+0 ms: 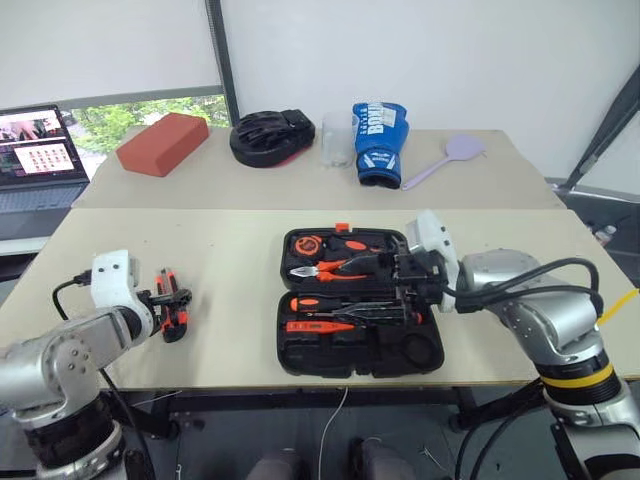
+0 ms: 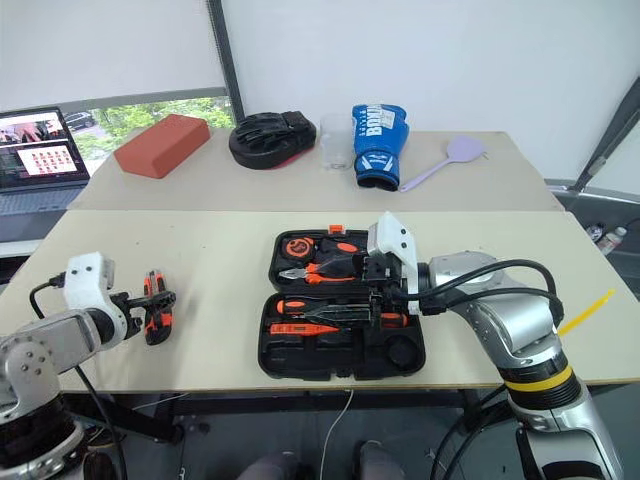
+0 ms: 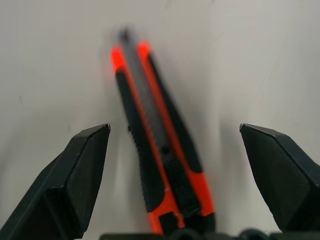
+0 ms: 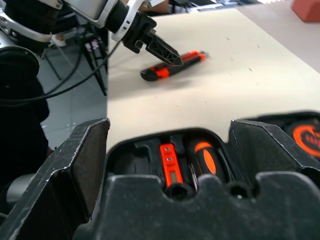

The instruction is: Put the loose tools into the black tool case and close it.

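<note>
I have the bench [image 1: 230, 250] in front of me with the black tool case [image 1: 358, 300] lying open near the middle of its front edge, lid half toward the far side. My right gripper [image 1: 404, 283] hovers over the case's right part with its fingers spread wide and nothing between them. In the case's near half a screwdriver [image 1: 325, 303] and the tester pen [image 1: 318, 326] lie crosswise, parallel to the front edge. The utility knife [image 3: 162, 160] lies on the bare bench well left of the case, near the front-left corner, its long axis running from front to back. My left gripper [image 3: 175, 175] sits over the knife, fingers spread wide to either side, not touching it.
</note>
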`<state>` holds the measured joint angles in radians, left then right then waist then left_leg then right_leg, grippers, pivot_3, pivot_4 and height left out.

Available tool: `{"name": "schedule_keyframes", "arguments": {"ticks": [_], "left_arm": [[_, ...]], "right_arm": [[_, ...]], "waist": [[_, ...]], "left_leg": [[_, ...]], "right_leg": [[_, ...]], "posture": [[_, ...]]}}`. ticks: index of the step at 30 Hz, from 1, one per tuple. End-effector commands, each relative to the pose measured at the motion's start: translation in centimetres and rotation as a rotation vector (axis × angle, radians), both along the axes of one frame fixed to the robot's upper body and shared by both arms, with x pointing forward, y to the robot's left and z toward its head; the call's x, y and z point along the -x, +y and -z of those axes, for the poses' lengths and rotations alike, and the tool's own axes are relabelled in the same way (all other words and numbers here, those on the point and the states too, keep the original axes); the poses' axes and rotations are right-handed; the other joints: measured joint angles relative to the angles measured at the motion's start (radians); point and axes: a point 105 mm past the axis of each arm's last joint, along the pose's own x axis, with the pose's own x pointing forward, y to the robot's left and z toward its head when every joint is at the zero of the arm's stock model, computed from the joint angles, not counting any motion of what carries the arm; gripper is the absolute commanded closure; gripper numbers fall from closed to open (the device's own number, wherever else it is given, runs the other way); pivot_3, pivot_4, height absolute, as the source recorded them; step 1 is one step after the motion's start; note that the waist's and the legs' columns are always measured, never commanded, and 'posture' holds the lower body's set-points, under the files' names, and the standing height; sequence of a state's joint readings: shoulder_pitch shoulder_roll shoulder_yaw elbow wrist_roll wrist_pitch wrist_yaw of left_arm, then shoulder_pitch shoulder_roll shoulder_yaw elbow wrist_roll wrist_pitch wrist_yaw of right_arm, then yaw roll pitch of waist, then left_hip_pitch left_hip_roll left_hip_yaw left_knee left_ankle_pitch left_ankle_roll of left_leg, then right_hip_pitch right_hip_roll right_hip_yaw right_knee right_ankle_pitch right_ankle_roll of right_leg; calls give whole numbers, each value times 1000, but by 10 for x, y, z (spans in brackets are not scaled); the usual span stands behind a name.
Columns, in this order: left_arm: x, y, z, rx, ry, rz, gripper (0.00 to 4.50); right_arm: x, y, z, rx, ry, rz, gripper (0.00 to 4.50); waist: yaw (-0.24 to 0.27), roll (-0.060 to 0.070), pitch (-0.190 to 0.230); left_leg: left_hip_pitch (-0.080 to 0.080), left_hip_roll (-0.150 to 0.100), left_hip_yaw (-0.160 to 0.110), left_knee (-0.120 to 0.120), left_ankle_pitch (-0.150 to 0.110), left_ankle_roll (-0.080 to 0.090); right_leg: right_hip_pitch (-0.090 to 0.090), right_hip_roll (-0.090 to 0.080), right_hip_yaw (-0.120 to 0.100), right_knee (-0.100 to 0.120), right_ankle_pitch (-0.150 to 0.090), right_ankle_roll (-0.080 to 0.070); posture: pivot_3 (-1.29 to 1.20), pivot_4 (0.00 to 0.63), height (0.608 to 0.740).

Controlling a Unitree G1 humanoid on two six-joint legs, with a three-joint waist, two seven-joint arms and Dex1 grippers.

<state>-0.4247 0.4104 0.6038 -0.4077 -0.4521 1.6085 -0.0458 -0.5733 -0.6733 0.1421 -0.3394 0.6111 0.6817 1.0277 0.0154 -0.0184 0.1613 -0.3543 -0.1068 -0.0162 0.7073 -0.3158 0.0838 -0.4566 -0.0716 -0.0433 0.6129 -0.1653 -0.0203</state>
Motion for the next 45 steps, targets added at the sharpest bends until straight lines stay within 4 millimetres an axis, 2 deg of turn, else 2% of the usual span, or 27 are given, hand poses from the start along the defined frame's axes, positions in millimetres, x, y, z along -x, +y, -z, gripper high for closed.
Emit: {"name": "schedule_keyframes", "arguments": {"ticks": [1, 3, 4, 5, 9, 12, 13, 15, 17, 19, 21, 23, 25, 28, 32, 36, 39, 45], "left_arm": [[-9, -5, -5, -47, 13, 5, 52], [-12, -14, 5, -20, 48, 38, 52], [-12, -16, 11, -4, 69, 40, 296], [-12, -17, 16, 6, 88, 37, 296], [-8, -6, 30, 42, 140, -32, 1708], [-8, -1, 27, 45, 134, -37, 2723], [-11, 0, 21, 40, 112, -16, 2896], [-21, -3, 1, 19, 10, 88, 2920], [-33, -19, -31, -8, -138, 293, 2920], [-35, -41, -58, -39, -246, 528, 2922], [-23, -73, -79, -84, -323, 848, 2922], [-3, -101, -87, -110, -329, 1162, 2922], [7, -118, -85, -112, -301, 1374, 2922], [10, -137, -81, -83, -260, 1560, 2922], [18, -167, -65, -61, -145, 1865, 2922], [8, -187, -52, -101, -107, 1924, 2922], [2, -202, -29, -144, -38, 1962, 2922], [12, -210, -11, -119, 50, 2042, 2922]], "right_arm": [[2, -3, -13, -31, -69, 25, 0], [1, -3, -13, -33, -69, 36, 0], [2, -3, -13, -33, -71, 39, 0], [2, -3, -13, -32, -72, 40, 0], [3, -3, -16, -38, -80, 47, 0], [3, -5, -15, -33, -83, 54, 0], [3, -6, -15, -30, -80, 55, 0], [6, -8, -12, -20, -64, 54, 0], [10, -12, -10, -10, -33, 47, 0], [15, -16, -7, 2, -14, 43, 0], [19, -23, -5, 22, -5, 50, 0], [23, -30, -1, 51, -6, 67, 0], [29, -38, 4, 85, -6, 86, 0], [37, -46, 8, 106, -3, 118, 0], [47, -54, 11, 96, 8, 200, 0], [55, -55, 14, 95, 12, 248, 0], [62, -60, 17, 97, 13, 317, 0], [65, -63, 17, 94, 2, 385, 0]], "waist": [[-1, 0, 0], [-2, 0, 0], [-2, 0, 0], [-2, 0, 0], [-2, 0, 0], [-2, 1, 0], [-2, 1, 0], [-2, 1, 0], [-1, 0, 0], [0, -1, 1], [0, -1, 1], [-2, -1, 1], [-3, -1, 1], [-4, -1, 1], [-4, -1, 1], [-1, -2, 1], [1, -2, 1], [3, -2, 2]], "left_leg": [[0, 0, 0, 0, 0, -1], [1, 0, 0, 0, 0, -1], [1, 0, 0, 0, 1, -2], [1, 0, 0, 0, 1, -2], [2, -1, 1, -3, 2, -5], [3, -1, 1, -3, 3, -6], [3, -1, 1, -3, 3, -6], [3, -1, 0, -3, 3, -7], [2, -1, 0, -3, 3, -7], [1, 0, 0, -3, 4, -7], [1, -1, 0, -4, 4, -7], [1, -1, 0, -5, 3, -7], [2, -2, 0, -8, 3, -7], [2, -2, 0, -9, 4, -7], [1, 0, 1, -7, 4, -7], [1, 0, 1, -5, 4, -7], [0, 1, 1, -5, 5, -3], [-4, 1, 0, -4, 6, 6]], "right_leg": [[0, 0, 0, 0, 0, 0], [1, 0, 0, 0, 0, 0], [1, 0, 0, 0, 0, 0], [1, 0, 0, 0, 0, 0], [1, -1, 1, 0, 0, -1], [1, -1, 1, 0, -1, -1], [1, -1, 1, 1, -1, -1], [1, -1, 1, 1, -1, -1], [0, -1, 1, 2, -1, -2], [0, -1, 0, 2, -1, -2], [0, -2, 0, 1, -2, -3], [0, -3, -1, -1, -2, -3], [0, -5, -1, -2, -2, -2], [0, -5, -3, -3, -2, -3], [0, -5, -3, -2, -2, -4], [1, -5, -1, -1, -2, -4], [0, -5, -1, -2, -2, -4], [-3, -4, -1, -2, -2, -4]], "posture": [[0, 150, 740], [0, 150, 740], [0, 150, 740], [0, 150, 740], [0, 150, 740], [0, 150, 740], [0, 150, 740], [0, 150, 740], [0, 150, 740], [0, 150, 740], [0, 150, 740], [0, 150, 740], [0, 150, 740], [0, 150, 740], [0, 150, 740], [0, 150, 740], [0, 150, 740], [0, 150, 740]]}}
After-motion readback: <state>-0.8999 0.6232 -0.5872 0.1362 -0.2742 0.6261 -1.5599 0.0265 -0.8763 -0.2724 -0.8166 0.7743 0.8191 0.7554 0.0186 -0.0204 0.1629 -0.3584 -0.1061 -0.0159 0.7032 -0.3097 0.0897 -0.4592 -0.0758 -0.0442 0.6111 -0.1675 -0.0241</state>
